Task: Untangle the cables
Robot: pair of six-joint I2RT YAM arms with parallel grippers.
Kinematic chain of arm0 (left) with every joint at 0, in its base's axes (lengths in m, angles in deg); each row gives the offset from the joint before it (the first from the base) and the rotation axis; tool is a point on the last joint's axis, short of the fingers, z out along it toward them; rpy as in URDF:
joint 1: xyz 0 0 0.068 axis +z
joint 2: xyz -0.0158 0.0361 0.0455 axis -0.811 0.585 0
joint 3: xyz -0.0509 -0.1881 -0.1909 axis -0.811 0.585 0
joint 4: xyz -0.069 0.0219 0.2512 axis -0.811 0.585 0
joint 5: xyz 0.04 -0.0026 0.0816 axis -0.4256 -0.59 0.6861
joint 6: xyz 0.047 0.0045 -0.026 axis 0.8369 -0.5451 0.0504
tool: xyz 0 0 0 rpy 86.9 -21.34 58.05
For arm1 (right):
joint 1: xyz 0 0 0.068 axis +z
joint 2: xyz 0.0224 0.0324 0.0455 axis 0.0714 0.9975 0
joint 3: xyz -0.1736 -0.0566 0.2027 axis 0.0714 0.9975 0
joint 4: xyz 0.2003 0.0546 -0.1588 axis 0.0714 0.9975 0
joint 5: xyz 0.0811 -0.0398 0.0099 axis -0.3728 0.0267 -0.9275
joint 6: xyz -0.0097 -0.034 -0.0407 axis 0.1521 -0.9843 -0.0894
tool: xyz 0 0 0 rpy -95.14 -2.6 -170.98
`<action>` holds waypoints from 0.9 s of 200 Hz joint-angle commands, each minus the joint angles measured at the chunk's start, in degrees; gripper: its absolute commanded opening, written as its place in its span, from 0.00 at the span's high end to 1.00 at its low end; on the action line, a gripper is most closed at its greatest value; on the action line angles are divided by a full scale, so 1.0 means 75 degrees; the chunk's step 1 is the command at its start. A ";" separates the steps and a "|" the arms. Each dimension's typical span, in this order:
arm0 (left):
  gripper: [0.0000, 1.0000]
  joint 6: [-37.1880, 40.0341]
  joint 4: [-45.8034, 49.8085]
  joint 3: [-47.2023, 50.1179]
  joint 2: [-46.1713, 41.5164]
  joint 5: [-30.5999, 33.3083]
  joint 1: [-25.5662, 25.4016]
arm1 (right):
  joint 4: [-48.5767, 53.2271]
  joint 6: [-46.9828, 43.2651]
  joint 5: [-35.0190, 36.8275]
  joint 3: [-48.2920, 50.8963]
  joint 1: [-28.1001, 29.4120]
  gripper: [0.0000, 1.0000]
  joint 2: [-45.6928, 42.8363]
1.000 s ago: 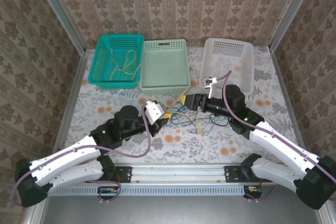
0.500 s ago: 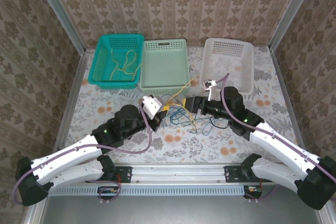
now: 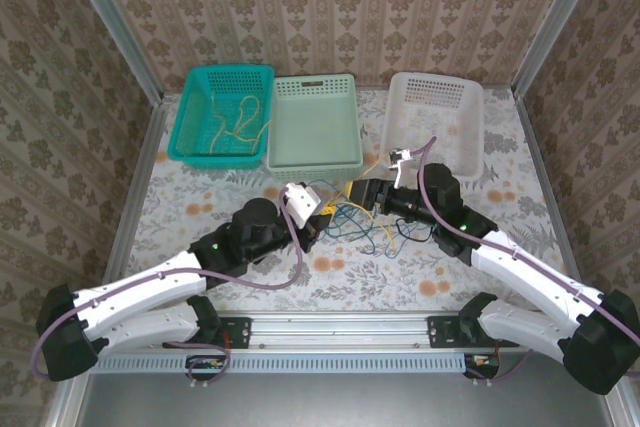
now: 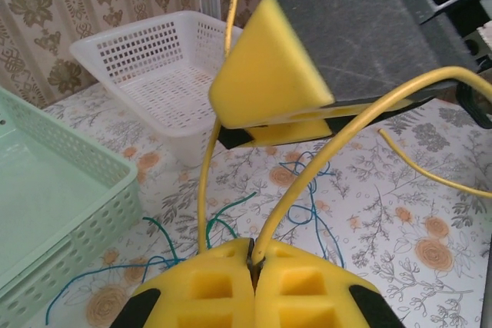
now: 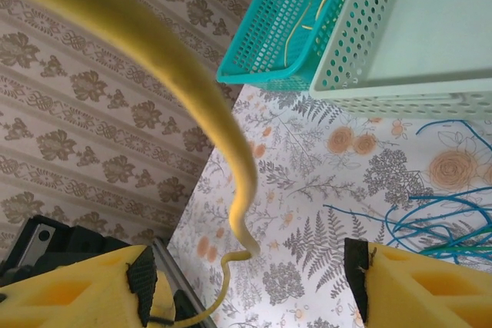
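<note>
A tangle of thin blue, green and yellow cables (image 3: 372,225) lies on the flowered table between the two arms. My left gripper (image 3: 327,210) is at its left edge. In the left wrist view that gripper (image 4: 254,257) is shut on a yellow cable (image 4: 307,178), which loops up past the right gripper's yellow finger (image 4: 265,67). Blue cable (image 4: 327,205) and green cable (image 4: 223,217) lie on the table below. My right gripper (image 3: 352,190) faces it closely. In the right wrist view its jaws (image 5: 246,286) stand open, and the yellow cable (image 5: 231,136) hangs between them untouched.
Three baskets stand along the back: a teal one (image 3: 200,152) holding a yellow cable (image 3: 240,119), a mint one (image 3: 315,162) and a white one (image 3: 435,79). The mint basket (image 4: 69,174) is just beyond the left gripper. Patterned walls close in both sides.
The left arm has reached forward and right, carrying its yellow cable up close to the right gripper. The right gripper has shifted slightly and its jaws have narrowed a little.
</note>
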 commanded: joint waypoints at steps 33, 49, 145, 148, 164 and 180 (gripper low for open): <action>1.00 -0.0072 -0.1109 -0.0148 0.0082 -0.0138 -0.0322 | -0.0835 0.0491 0.0048 0.0159 0.0036 0.40 0.0246; 1.00 -0.0036 -0.1346 -0.0115 0.0190 -0.0196 -0.0398 | -0.0862 0.0514 0.0064 0.0095 0.0034 0.41 0.0305; 1.00 0.0447 -0.1961 0.0238 0.0297 -0.0535 -0.0843 | -0.0550 0.1018 0.0058 -0.0042 -0.0258 1.00 0.0196; 1.00 0.0474 -0.1938 0.0249 0.0273 -0.0553 -0.0849 | -0.0521 0.1061 0.0063 -0.0035 -0.0313 1.00 0.0181; 1.00 0.0627 -0.1687 0.0287 0.0157 -0.0587 -0.0907 | -0.0458 0.1238 -0.0001 0.0066 -0.0619 1.00 0.0031; 0.99 0.0610 -0.1396 0.0370 0.0039 -0.0562 -0.0963 | -0.0110 0.1174 0.0074 0.0060 -0.0871 1.00 -0.0214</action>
